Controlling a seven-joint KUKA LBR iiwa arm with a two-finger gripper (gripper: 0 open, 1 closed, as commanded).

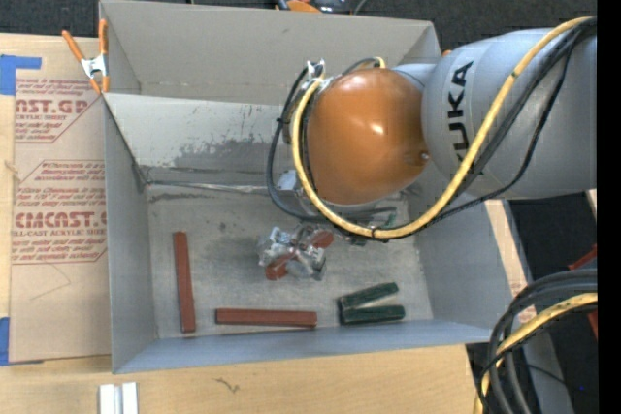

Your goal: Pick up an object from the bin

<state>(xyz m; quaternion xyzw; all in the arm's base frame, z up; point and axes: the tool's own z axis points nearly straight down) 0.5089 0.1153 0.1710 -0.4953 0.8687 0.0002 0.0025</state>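
The round orange cover (367, 136) on the arm's wrist is sitting closest to the lens, hanging over the middle of the grey bin (126, 238), with a yellow cable (303, 145) looping round its edge. Beneath it the gripper (294, 252) is reaching down to the bin floor near its centre, showing as a cluster of shiny metal parts. Whether it is spread apart or pressed together cannot be told. A small red piece (277, 272) is lying at the gripper's 7 o'clock, right against the metal, and it is unclear whether it is being gripped. A long red-brown bar (182, 281) is lying lengthwise at 9 o'clock, well apart from the gripper. A second red-brown bar (265, 316) is lying crosswise at 6 o'clock near the front wall. A dark green clip-like thing (371, 302) is resting at 4 o'clock, just beside that second bar's end.
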